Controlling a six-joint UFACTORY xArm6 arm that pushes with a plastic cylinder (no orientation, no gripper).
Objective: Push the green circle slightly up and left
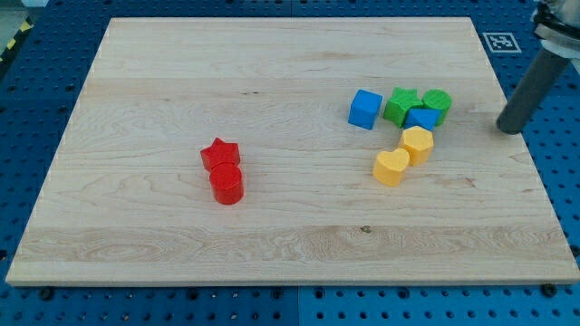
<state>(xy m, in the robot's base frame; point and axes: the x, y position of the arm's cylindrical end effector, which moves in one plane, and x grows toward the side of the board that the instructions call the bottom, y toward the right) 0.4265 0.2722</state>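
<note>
My tip point(510, 129) is a bare rod end with nothing pinched or touching it, standing at the board's point(272, 81) edge on the view's right. Nearest to it, just toward the view's left, sits the green circle point(438, 104), a little above my tip's level and apart from it. The circle touches a blue block point(422, 118) of unclear shape just below-left of it, and beyond those is the green star point(401, 105), pressed against the same cluster. Lower and further left of my tip lie two yellow blocks touching each other: a hexagon point(417, 144) and, below-left of it, a heart point(391, 168). Past the star is the blue cube point(365, 109), close beside it. Far off toward the view's left, well apart from everything else, the red star point(219, 154) leans against the red cylinder point(227, 184) just below it.
</note>
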